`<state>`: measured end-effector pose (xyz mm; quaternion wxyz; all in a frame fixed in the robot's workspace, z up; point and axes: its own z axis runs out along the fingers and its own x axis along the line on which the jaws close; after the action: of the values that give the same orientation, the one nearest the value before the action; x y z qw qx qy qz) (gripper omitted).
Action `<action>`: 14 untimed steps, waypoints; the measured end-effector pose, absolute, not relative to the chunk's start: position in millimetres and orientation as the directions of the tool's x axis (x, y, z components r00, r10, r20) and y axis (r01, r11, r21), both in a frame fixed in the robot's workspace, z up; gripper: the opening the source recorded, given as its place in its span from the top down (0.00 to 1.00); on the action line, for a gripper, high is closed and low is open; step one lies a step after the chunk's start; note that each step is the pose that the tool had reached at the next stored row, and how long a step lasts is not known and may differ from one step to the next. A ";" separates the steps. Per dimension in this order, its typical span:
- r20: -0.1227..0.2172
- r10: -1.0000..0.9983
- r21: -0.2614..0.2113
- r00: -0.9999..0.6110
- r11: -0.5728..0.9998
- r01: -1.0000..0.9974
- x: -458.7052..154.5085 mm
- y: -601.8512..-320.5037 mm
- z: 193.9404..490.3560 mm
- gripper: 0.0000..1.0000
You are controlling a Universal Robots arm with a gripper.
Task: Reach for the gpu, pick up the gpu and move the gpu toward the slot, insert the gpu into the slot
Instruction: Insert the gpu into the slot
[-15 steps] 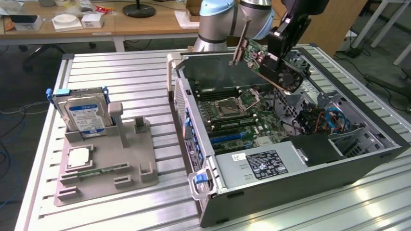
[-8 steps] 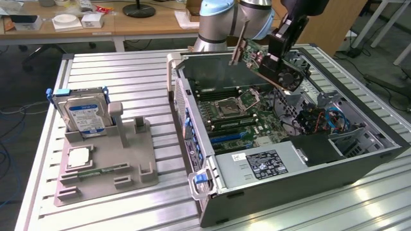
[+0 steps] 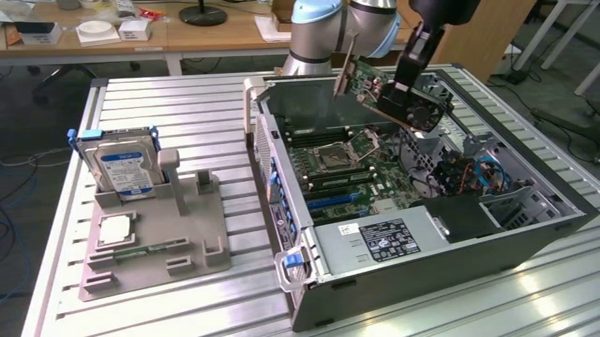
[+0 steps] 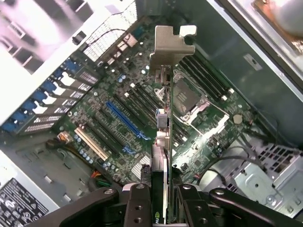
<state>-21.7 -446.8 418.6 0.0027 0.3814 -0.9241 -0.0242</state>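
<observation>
Gripper (image 4: pixel 161 201) clenched on gpu (image 4: pixel 162 125) | gpu tilted above motherboard (image 4: pixel 94 113) in open case | power supply sticker (image 3: pixel 383 240) text unreadable

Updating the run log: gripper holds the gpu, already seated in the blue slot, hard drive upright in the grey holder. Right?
Not seated. The exterior view shows the gpu held by the gripper in the air above the open case, clear of the blue slot. The hard drive does stand upright in the grey holder.
</observation>
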 end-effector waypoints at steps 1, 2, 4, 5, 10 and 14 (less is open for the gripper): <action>-0.013 -0.715 0.047 -0.699 0.697 -0.715 -21.7 -446.8 418.4 0.74; -0.014 -0.725 0.047 -0.689 0.688 -0.725 -21.7 -446.9 418.2 0.74; -0.014 -0.742 0.047 -0.670 0.669 -0.742 -21.7 -446.9 417.9 0.74; -0.014 -0.750 0.047 -0.662 0.661 -0.749 -21.7 -446.9 417.8 0.74; -0.015 -0.798 0.046 -0.603 0.602 -0.797 -21.6 -446.9 417.3 0.74; -0.030 -0.822 0.026 -0.569 0.568 -0.823 -21.6 -446.8 417.0 0.74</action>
<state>-21.6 -446.8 417.0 -0.0075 0.4643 -0.8854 -0.0185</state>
